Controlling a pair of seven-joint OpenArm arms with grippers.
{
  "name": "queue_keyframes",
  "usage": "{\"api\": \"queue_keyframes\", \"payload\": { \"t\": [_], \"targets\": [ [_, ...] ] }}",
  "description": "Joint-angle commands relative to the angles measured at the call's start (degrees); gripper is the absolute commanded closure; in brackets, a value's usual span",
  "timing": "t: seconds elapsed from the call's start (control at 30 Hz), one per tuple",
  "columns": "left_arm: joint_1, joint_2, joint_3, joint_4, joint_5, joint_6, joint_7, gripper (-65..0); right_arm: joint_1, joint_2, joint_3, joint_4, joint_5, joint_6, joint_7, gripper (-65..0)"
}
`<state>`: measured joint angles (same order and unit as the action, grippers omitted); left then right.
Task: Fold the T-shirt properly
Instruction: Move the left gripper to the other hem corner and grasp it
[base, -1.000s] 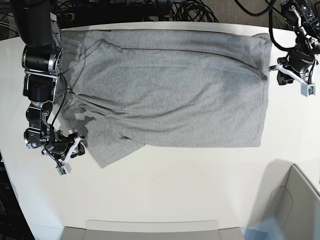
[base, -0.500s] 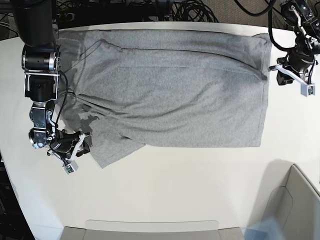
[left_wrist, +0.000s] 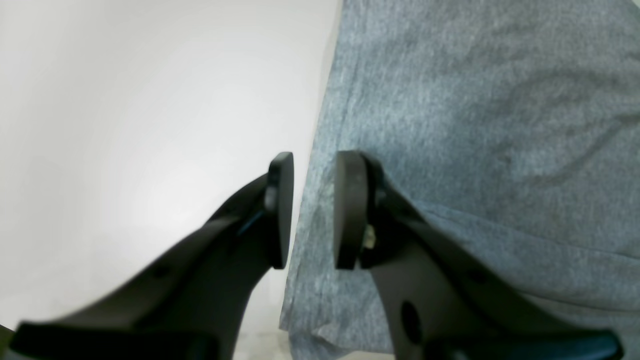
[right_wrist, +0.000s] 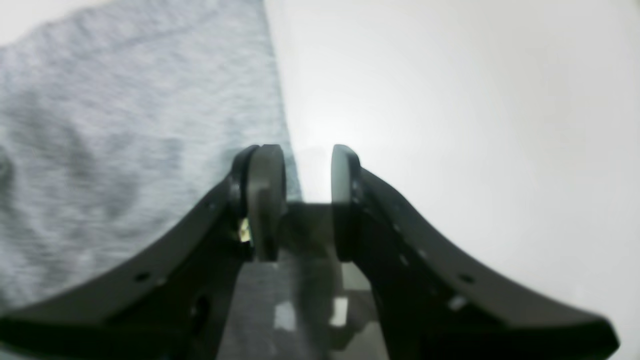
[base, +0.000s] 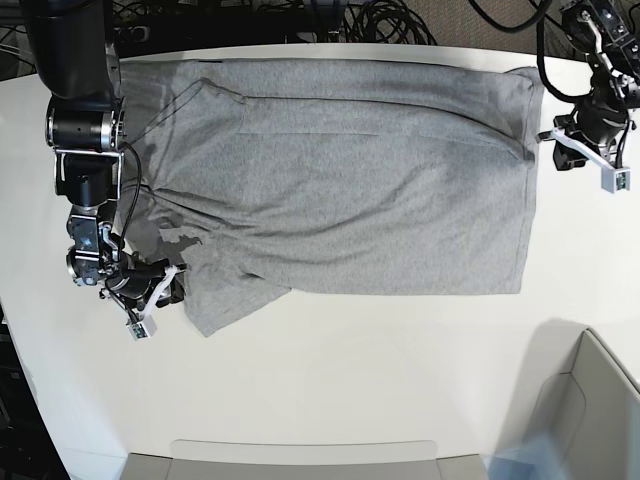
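The right gripper (base: 160, 297) is nudging closer against the sleeve edge than a second ago, jaws parted, gripping nothing. The T-shirt (base: 340, 170), soft, limp and light, is lying spread across the table (base: 350, 380); hems suit pinching. The left gripper (left_wrist: 310, 210) is hovering high beside the far hem, unclosed.

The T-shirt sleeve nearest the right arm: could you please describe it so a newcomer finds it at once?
On the white table lies the grey T-shirt, spread flat. At its near corner, on the base view's left, a sleeve juts out as a pointed flap, beside the right gripper; the shirt's other edges there run straight.
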<state>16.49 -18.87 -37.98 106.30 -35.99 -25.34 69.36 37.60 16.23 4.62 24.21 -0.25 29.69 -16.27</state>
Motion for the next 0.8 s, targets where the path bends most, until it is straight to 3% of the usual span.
{"api": "queue_keyframes", "payload": {
  "t": [0.0, 0.2, 0.33, 0.43, 0.63, 0.77],
  "targets": [
    [-0.3, -0.9, -0.3, 0.7, -0.5, -0.1, -0.9, -13.9, 1.8, -0.1, -0.1, 0.6, 0.2, -0.1, 0.4, -16.2],
    [-3.4, -0.8, 0.0, 0.5, -0.5, -0.1, -0.9, -14.1, 1.7, -2.2, -0.1, -1.7, 0.2, 0.0, 0.2, -16.2],
    [-8.9, -1.8, 6.4, -3.0, -0.3, 0.2, -1.0, -15.3, 1.3, -2.6, -0.1, -2.4, 0.2, 0.0, 0.1, -16.2],
    [-18.1, -4.3, 12.1, -11.7, -0.3, 0.2, -2.1, -18.9, 0.2, -2.6, -0.1, -2.2, 0.2, 0.0, 0.1, -16.1],
    [-36.5, -10.7, 23.5, -38.8, -0.2, 0.8, -13.1, -20.3, -0.5, -1.3, -0.2, -2.1, 0.2, 0.0, 0.0, -16.1],
    [-47.7, -12.9, 34.4, -57.6, -0.2, 7.3, -21.6, -20.4, -0.7, -1.1, -0.2, -2.1, 0.2, 0.0, 0.0, -16.1]
  ]
}}
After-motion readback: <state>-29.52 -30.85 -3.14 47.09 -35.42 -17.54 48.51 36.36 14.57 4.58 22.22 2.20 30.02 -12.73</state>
